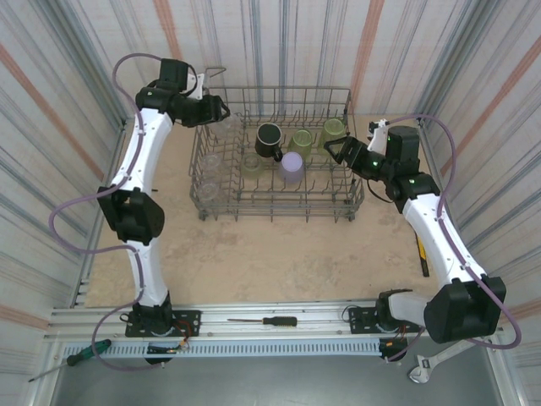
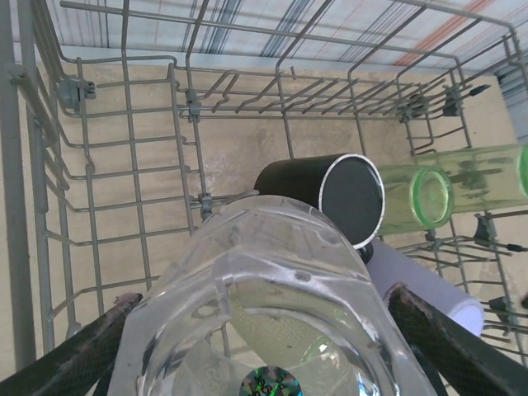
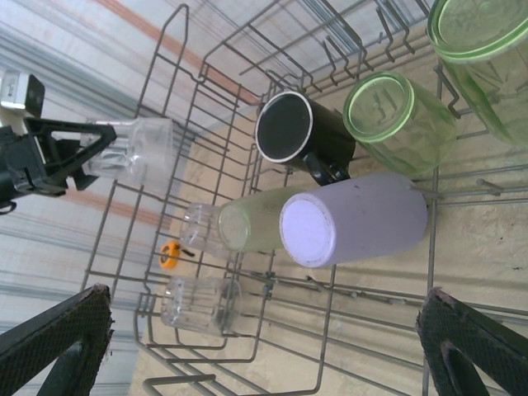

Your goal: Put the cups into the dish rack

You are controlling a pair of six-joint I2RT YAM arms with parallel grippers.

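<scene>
Showing a table (image 1: 254,254) across the middle of the top view, bearing a rack (image 1: 270,209) at upper centre. Gripping a clear cup (image 3: 136,148) in the left gripper (image 1: 218,111), with a finger pressing on each side, at the rack's upper left corner in the top view and at the left edge of the right wrist view, above the rim. Hanging the right gripper (image 1: 338,152) just beside the rack's right wall in the top view, jaws standing wide and clasping nothing. Sitting inside the rack near the centre of the top view: a mug (image 1: 269,139), base facing the camera, and just to its lower right a lavender cup (image 1: 292,167), closed end showing. Resting right of the mug, a green tumbler (image 1: 302,140), with a second tumbler (image 1: 333,129) further right near the rack's upper right corner, and a third tumbler (image 1: 252,165) just left of the lavender cup. Lying in the rack's left part, two more clear cups (image 1: 211,161), one below the other in the frame. Lying at the bottom of the top view, a black screwdriver (image 1: 275,320) on the rail at centre and a green screwdriver (image 1: 89,351) at lower left.
</scene>
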